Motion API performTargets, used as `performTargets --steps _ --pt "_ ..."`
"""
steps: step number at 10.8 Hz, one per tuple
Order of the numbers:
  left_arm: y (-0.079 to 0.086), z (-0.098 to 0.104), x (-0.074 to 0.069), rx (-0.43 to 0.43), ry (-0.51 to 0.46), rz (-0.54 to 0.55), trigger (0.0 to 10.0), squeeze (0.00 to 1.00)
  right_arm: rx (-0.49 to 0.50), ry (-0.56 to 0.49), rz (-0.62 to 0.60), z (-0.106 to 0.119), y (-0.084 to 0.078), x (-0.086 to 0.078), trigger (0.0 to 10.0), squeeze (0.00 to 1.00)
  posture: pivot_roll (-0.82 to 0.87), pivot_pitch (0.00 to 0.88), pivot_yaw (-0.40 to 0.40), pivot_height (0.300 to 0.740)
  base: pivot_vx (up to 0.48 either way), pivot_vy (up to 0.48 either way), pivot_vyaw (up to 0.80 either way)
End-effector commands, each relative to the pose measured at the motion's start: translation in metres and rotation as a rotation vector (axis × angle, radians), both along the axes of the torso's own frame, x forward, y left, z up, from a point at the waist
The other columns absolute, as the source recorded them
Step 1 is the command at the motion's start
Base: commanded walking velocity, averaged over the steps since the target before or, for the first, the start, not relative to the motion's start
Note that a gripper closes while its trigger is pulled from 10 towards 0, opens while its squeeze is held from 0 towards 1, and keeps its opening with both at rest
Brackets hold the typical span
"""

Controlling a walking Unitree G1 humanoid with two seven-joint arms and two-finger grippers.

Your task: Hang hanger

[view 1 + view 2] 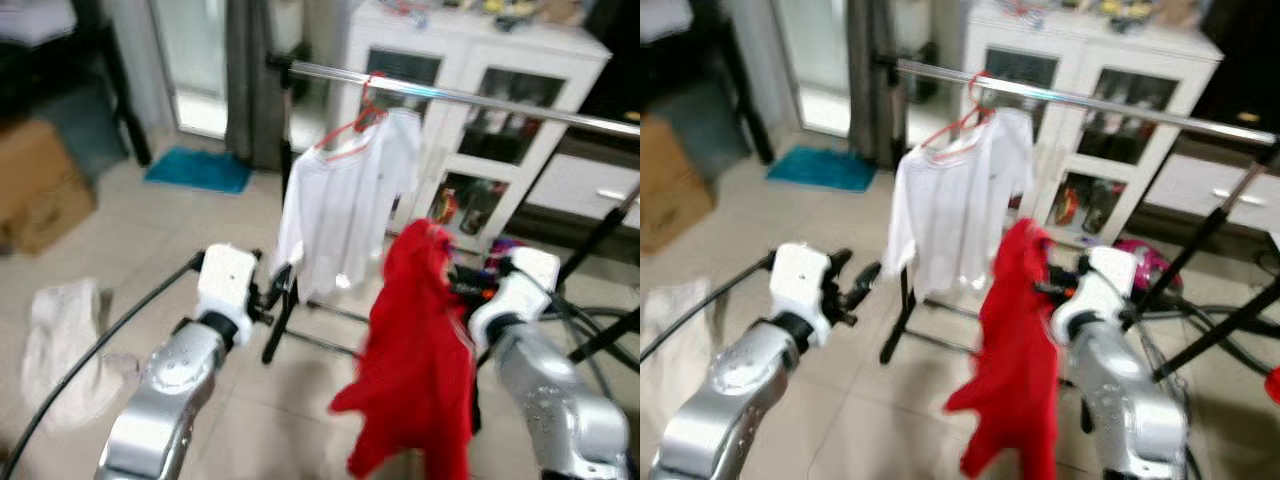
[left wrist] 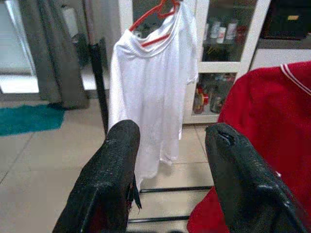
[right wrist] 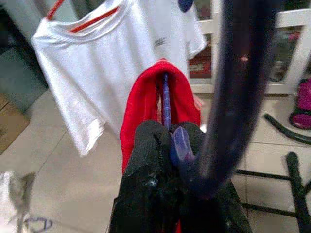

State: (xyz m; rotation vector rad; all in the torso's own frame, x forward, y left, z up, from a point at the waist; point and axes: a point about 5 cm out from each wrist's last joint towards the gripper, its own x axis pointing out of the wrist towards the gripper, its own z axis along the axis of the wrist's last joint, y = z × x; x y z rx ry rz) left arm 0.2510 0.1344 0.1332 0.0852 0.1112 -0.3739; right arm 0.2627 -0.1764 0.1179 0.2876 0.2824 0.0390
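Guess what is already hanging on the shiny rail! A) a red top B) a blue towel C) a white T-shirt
C: the white T-shirt hangs from a red hanger on the rail, while the red top is on a hanger in the right gripper.

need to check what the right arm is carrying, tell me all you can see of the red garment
The red garment is a soft cloth top with thin white stripes at one edge, draped over a blue hanger whose neck is pinched in the shut right gripper. It hangs limp and bunched, clear of the floor, below the metal rail and beside the white t-shirt already hung there. The open left gripper sits close by without touching it.
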Motion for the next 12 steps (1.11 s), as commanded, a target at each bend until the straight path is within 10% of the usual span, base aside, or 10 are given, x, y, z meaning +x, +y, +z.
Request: performTargets --steps 1,12 --pt "-0.002 0.001 0.001 -0.011 -0.005 -0.010 10.0 0.00 -0.021 -0.077 0.009 0.013 -0.002 0.003 10.0 0.00 0.08 0.033 -0.063 0.740 0.000 0.000 0.00" --pt "0.001 0.006 0.011 -0.052 -0.013 -0.037 10.0 0.00 -0.039 -0.199 0.052 0.029 0.011 0.023 10.0 0.00 0.09 0.000 -0.021 0.740 0.302 0.000 -0.14"
